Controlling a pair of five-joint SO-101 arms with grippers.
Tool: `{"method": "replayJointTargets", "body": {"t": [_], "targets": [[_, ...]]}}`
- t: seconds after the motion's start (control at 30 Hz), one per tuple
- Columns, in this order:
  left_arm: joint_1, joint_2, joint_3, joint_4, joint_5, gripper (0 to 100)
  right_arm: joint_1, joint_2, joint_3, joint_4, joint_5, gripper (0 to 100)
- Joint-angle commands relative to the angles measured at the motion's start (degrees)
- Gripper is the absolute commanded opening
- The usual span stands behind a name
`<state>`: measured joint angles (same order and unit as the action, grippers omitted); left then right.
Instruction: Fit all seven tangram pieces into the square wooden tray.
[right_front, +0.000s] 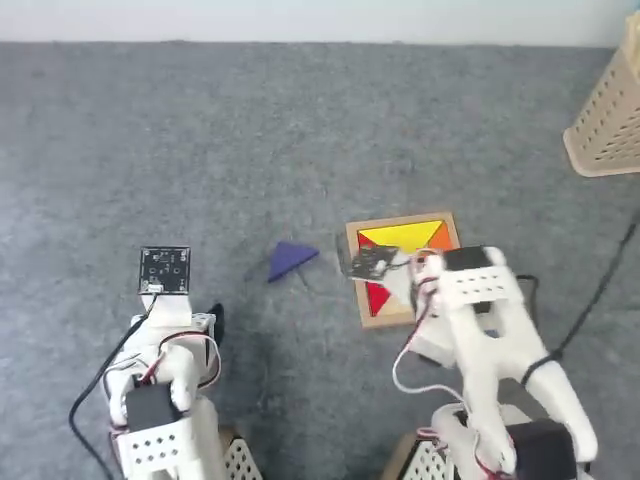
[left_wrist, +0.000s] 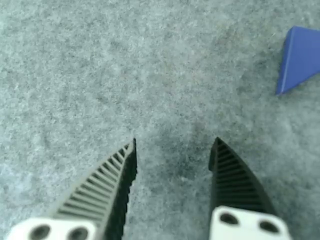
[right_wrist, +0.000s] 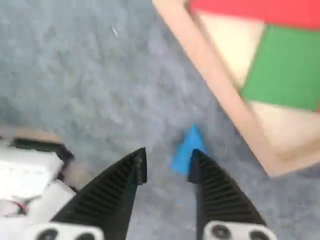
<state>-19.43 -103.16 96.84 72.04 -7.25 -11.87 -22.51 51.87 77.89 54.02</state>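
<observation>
The right end effector (right_wrist: 168, 152), jaws apart, hangs at the rim of the wooden tray (right_wrist: 217, 75), seemingly lined up on the blue triangle (right_front: 293, 260) on the grey surface (right_front: 300, 130) beyond, a piece not yet fitted, while the left end effector (left_wrist: 175, 141), likewise spread, hovers farther off.

You have open worktop (right_front: 200, 130) along the far edge and the left side; the basket (right_front: 608, 110) blocks the far right corner, and the tray (right_front: 400, 219) stands right of centre.
</observation>
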Motion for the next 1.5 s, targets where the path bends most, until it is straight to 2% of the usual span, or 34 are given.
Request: {"method": "replayJointTargets", "body": {"t": [0.0,0.2,0.37,0.57,0.8,1.0,1.13,1.3,1.47], "targets": [[-0.26,-0.97,-0.22,0.35,0.44,23,6.73,-0.66,-2.90,1.89,9.41,22.9],[-0.26,-0.97,-0.22,0.35,0.44,23,13.93,-0.04,-2.46,-0.48,18.90,24.1],[-0.26,-0.97,-0.22,0.35,0.44,23,15.43,-0.57,4.40,-7.16,29.10,24.2],[-0.26,-0.97,-0.22,0.35,0.44,23,13.58,-0.48,10.02,-15.25,29.71,24.2],[-0.26,-0.97,-0.22,0.35,0.44,23,10.68,-0.57,10.90,-15.60,29.45,24.2],[-0.26,-0.97,-0.22,0.35,0.44,23,9.01,-0.66,10.29,-16.13,21.98,23.9],[-0.26,-0.97,-0.22,0.35,0.44,23,4.35,-0.66,10.29,-16.13,12.48,23.6],[-0.26,-0.97,-0.22,0.35,0.44,23,-1.45,-0.66,10.20,-16.04,6.51,17.9],[-0.26,-0.97,-0.22,0.35,0.44,23,-4.18,-0.66,10.11,-16.04,0.26,21.6]]}}
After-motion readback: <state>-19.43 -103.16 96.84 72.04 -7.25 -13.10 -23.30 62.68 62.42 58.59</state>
